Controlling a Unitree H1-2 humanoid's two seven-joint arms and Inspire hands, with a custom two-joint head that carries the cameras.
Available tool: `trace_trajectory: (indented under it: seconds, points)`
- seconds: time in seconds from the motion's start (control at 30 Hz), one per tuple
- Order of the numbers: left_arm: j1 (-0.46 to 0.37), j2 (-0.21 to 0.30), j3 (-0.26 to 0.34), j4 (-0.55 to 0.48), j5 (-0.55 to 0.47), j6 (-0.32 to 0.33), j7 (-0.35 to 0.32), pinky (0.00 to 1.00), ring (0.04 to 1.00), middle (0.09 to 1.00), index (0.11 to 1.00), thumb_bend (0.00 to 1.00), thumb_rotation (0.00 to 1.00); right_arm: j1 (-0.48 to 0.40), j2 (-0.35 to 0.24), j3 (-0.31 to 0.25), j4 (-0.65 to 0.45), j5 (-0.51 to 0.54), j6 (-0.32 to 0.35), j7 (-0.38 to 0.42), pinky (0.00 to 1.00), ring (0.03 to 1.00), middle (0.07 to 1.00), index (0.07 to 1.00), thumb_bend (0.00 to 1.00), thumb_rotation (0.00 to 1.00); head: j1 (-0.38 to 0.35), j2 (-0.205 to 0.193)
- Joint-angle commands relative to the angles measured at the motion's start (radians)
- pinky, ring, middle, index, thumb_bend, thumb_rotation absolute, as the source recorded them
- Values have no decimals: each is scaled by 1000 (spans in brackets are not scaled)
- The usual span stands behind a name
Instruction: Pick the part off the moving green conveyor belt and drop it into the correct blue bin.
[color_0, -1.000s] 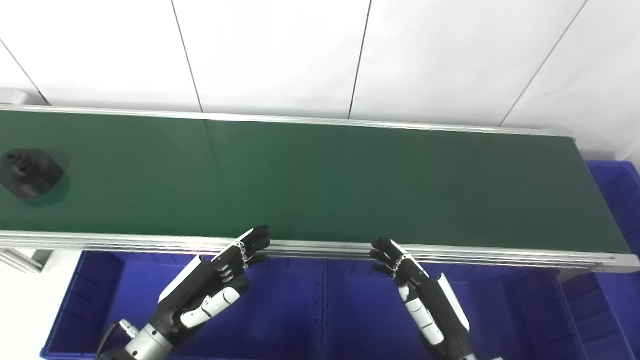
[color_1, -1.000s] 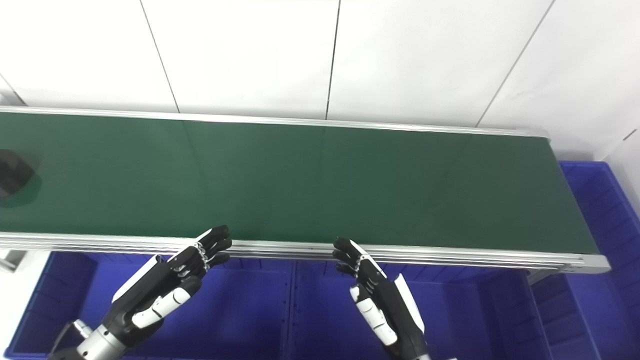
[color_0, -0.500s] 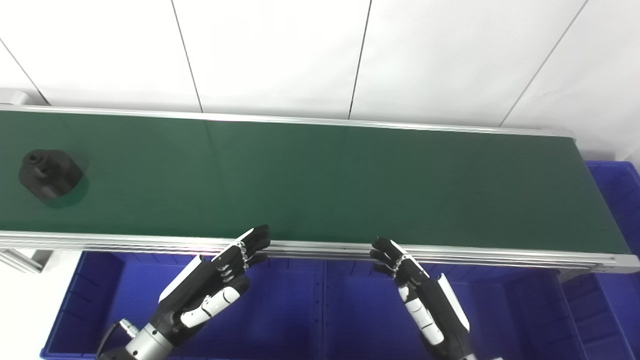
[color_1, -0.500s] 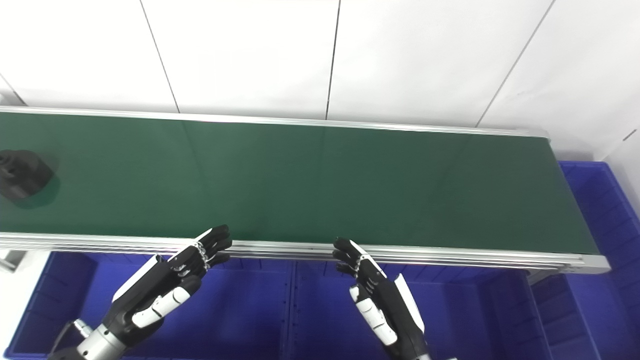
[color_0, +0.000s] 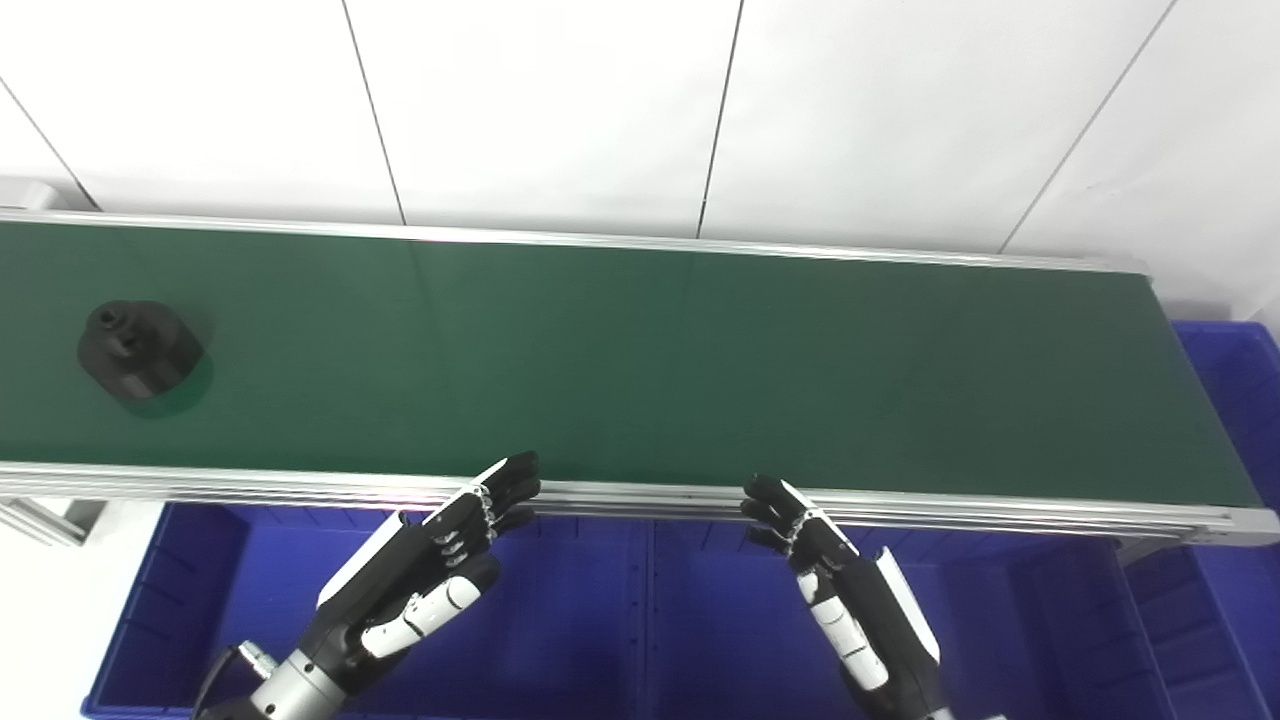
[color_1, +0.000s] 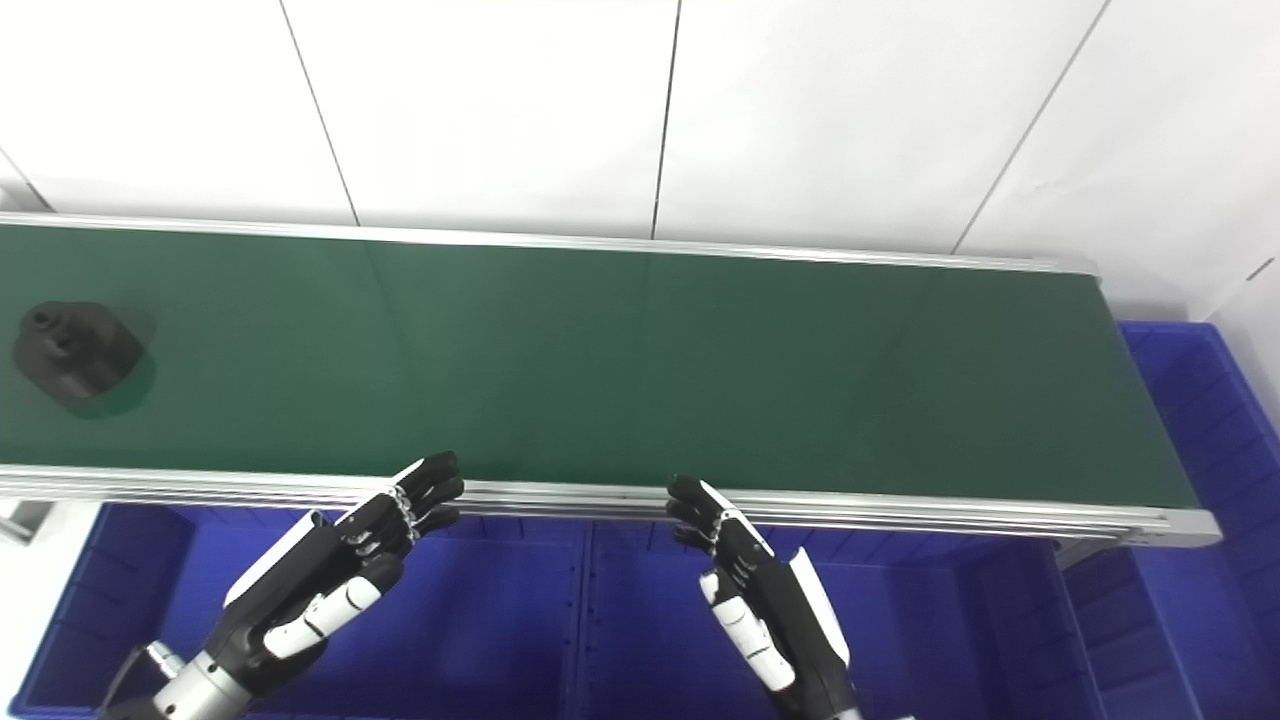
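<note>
White wall panels with thin dark seams fill the background behind a long green conveyor belt that runs across the whole width of both views, framed by aluminium rails along its near and far edges. On the belt, at its far left end and roughly midway between the two rails, sits a single black part: a squat, rounded block with a small raised boss and hole on top, upright, casting a dark shadow to its lower right. Nothing touches it. Below the near rail stand blue bins, side by side with a dividing wall visible between them near the centre; another blue bin sits past the right end of the belt. Left hand, black with white panels, hovers over the bins just short of the near rail, fingers extended and slightly spread toward the belt, holding nothing, its fingertips overlapping the rail edge in the view. Right hand is posed likewise to the right, fingers apart and lightly curled, empty, its tips at the near rail. Both hands are well apart from the part, the left one being the nearer. The part lies well left of the left hand.
</note>
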Motion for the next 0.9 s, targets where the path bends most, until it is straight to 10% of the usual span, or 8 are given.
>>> trace_trajectory:
  seconds: [0.0, 0.23, 0.87]
  points:
    - [0, -13, -18, 25, 30, -61, 2, 929, 967, 981, 948, 293, 688, -1, -29, -11, 41, 23, -108, 21, 855, 903, 917, 908, 508, 925, 74, -66]
    - [-8, -63, -37, 163, 87, -181, 28, 884, 931, 949, 914, 345, 543, -13, -34, -52, 216, 78, -180, 79, 846, 895, 913, 905, 533, 899, 126, -207]
    - [-16, -61, -48, 164, 80, -176, 34, 874, 926, 944, 909, 317, 424, -2, -15, -96, 158, 82, -181, 124, 826, 882, 898, 891, 524, 873, 96, -179]
